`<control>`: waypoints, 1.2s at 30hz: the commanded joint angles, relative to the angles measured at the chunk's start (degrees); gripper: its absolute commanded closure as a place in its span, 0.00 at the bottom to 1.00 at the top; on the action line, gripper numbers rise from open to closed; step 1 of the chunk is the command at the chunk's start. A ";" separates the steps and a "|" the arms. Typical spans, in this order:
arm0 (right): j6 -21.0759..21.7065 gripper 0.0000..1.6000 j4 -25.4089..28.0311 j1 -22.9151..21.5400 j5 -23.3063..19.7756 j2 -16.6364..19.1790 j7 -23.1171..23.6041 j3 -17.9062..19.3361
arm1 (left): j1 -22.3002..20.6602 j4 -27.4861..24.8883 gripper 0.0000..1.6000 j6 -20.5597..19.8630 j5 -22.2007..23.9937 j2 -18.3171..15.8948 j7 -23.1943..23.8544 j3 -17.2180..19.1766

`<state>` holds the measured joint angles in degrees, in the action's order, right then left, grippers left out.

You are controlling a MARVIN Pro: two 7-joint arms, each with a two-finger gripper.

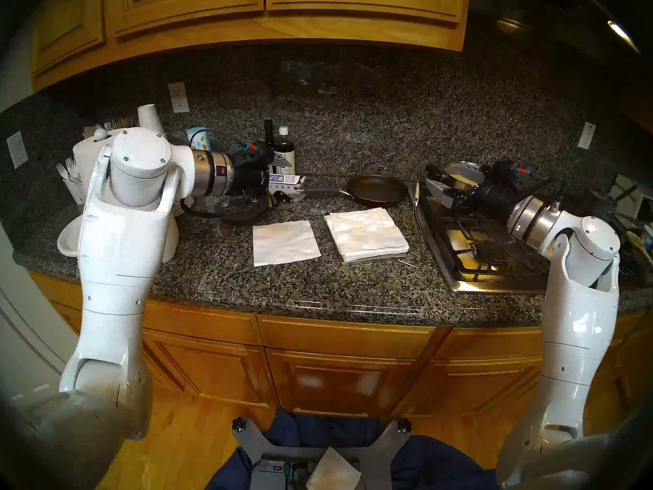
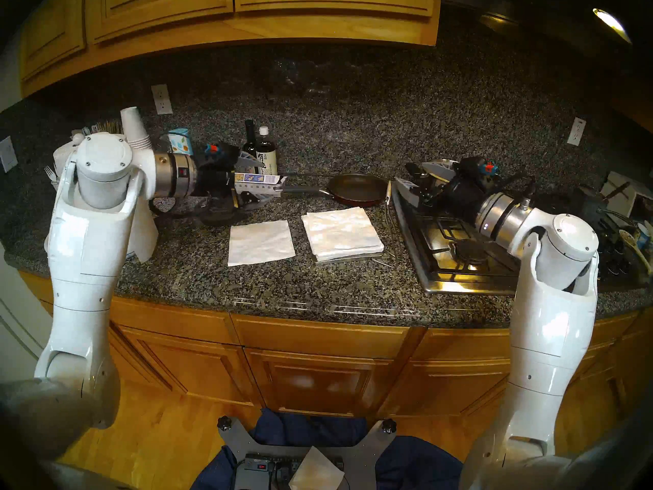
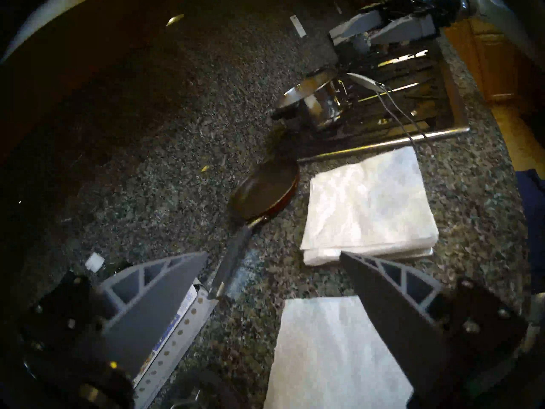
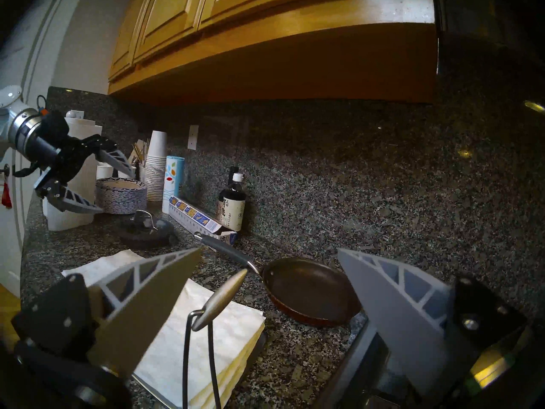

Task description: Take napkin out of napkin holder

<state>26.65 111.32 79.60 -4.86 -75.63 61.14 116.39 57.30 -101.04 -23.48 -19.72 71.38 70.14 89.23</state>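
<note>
A single white napkin [image 1: 284,242] lies flat on the granite counter, just left of the napkin holder. It also shows in the left wrist view [image 3: 333,355]. The napkin holder's grey tray [image 1: 374,259] carries a thick stack of napkins [image 1: 365,233]. Its wire arm [image 1: 417,210] stands swung up at the right side, its flattened tip [image 4: 224,296] off the stack. My left gripper [image 1: 288,180] is open and empty, above the counter behind the single napkin. My right gripper [image 1: 429,176] is open and empty over the stove's back left, beside the wire arm.
A dark frying pan [image 1: 376,190] sits behind the stack, its handle pointing left toward a foil box [image 1: 282,180]. Two dark bottles [image 1: 284,150] stand at the backsplash. A gas stove [image 1: 487,252] is on the right. A paper towel roll [image 1: 84,160] and paper plates [image 1: 69,243] are at the far left.
</note>
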 commanded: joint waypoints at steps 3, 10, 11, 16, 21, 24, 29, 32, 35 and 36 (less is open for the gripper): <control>0.86 0.00 3.11 1.20 -0.21 -0.69 -0.08 1.06 | -7.13 2.43 0.00 0.30 -4.01 6.60 -8.86 -3.00; 1.60 0.00 3.56 2.14 0.12 -1.33 -0.36 1.04 | -9.51 6.12 0.00 0.75 -5.95 7.90 -12.19 -5.34; 1.65 0.00 3.51 2.15 0.15 -1.36 -0.43 1.02 | -9.47 6.19 0.00 0.77 -6.07 8.00 -12.52 -5.36; 1.87 0.25 3.11 2.03 0.31 -1.54 -0.69 0.63 | -9.37 6.25 0.00 1.03 -6.54 7.95 -13.31 -5.21; 1.76 0.70 2.42 1.77 0.44 -1.51 -0.80 0.17 | -8.83 5.31 0.00 0.87 -6.99 7.92 -13.46 -4.88; 1.65 0.74 2.09 1.60 0.39 -1.30 -0.59 -0.13 | -8.53 4.82 0.00 0.70 -7.08 7.91 -13.25 -4.88; 1.65 1.00 1.24 1.59 0.61 -0.97 -0.47 -1.49 | -7.87 3.89 0.00 0.39 -7.23 8.05 -12.96 -4.76; 1.44 1.00 0.62 1.58 0.69 -0.87 -0.53 -2.28 | -7.81 3.79 0.00 0.32 -7.28 8.09 -12.95 -4.72; 1.18 1.00 0.08 1.45 0.71 -0.83 -0.68 -2.84 | -7.79 3.74 0.00 0.29 -7.28 8.10 -12.95 -4.70; 1.13 1.00 -0.09 1.35 0.70 -0.79 -0.69 -3.00 | -7.78 3.73 0.00 0.28 -7.29 8.10 -12.95 -4.70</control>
<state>28.43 111.23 82.65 -4.34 -77.04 60.38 114.05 51.38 -95.47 -22.87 -27.25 79.08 57.46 83.98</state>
